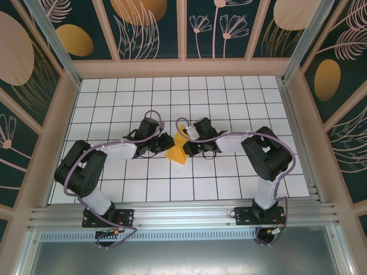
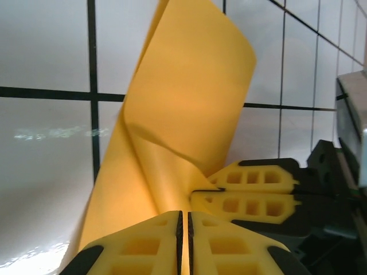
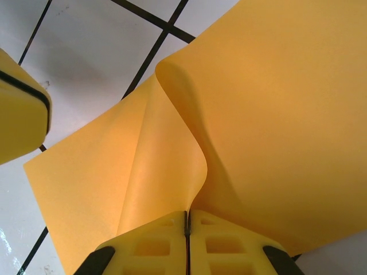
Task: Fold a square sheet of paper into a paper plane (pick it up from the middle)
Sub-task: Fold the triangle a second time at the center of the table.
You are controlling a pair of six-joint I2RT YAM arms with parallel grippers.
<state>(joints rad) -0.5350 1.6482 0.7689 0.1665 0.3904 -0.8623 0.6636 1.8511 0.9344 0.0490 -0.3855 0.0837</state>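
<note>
1. The left gripper [image 2: 183,222] has its jaws nearly shut and empty beside the thin orange-yellow square sheet of paper [image 2: 183,114], which rises curled just ahead of its fingertips.
2. The right gripper [image 3: 186,220] is clamped on a buckled fold of the sheet, with paper spreading to either side of its jaws.
3. The two grippers meet nearly tip to tip with the sheet between them, over the white tiled table [image 1: 229,91]. The sheet's lower corner seems to touch the tiles.

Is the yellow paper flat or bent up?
Bent up. The paper curls off the tiles, pinched by the right fingers.
</note>
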